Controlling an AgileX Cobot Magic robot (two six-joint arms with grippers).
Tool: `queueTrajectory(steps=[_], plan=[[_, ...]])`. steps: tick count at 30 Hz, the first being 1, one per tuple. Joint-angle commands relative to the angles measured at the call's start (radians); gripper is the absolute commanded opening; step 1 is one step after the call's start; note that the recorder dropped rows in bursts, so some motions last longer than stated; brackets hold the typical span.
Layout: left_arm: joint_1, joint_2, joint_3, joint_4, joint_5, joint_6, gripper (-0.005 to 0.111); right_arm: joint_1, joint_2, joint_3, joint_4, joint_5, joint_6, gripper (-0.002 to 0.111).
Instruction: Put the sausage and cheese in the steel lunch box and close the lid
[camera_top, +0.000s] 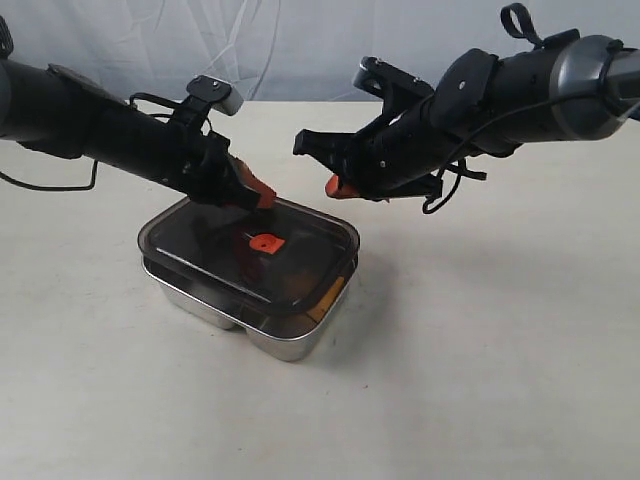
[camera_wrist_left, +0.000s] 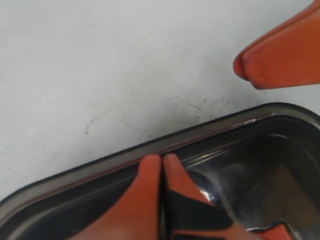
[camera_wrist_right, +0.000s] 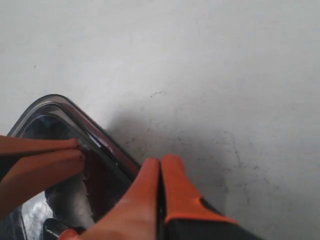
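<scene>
1. Table (camera_top: 480, 380): white, carries the steel lunch box (camera_top: 270, 342).
2. Lid (camera_top: 200, 245): dark, lies on the box and covers it; contents beneath can be partly made out.
3. Left gripper (camera_top: 264, 199): fingers pressed together, holding nothing, tips at the lid's far rim.
4. Right gripper (camera_top: 334, 186): fingers pressed together, empty, raised just beyond that rim.
5. Orange valve (camera_top: 266, 242): at lid centre.

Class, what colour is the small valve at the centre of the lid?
The valve is orange, seen best in the exterior view.
</scene>
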Motion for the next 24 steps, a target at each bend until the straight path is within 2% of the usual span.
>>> queueTrajectory(steps=[1,6,12,15,19,24], plan=[[-0.002,-0.003,0.002,0.044,0.032,-0.013,0.000,-0.034,-0.001,-0.011,-0.025,0.046,-0.007,0.000],[-0.002,-0.005,0.002,0.044,0.043,-0.013,0.000,-0.079,-0.001,-0.016,-0.050,0.092,-0.007,0.000],[-0.002,-0.083,0.002,0.070,0.061,-0.011,0.000,-0.079,-0.001,-0.016,-0.063,0.142,-0.007,0.000],[-0.002,-0.139,0.002,0.147,0.030,-0.018,0.000,-0.079,-0.001,-0.016,-0.063,0.200,-0.031,0.000],[0.001,-0.171,0.002,0.292,-0.045,-0.144,0.000,-0.079,-0.001,-0.016,-0.063,0.277,-0.058,0.000],[0.010,-0.155,0.004,0.304,-0.122,-0.167,0.000,-0.079,-0.001,-0.016,-0.052,0.205,-0.060,0.000]])
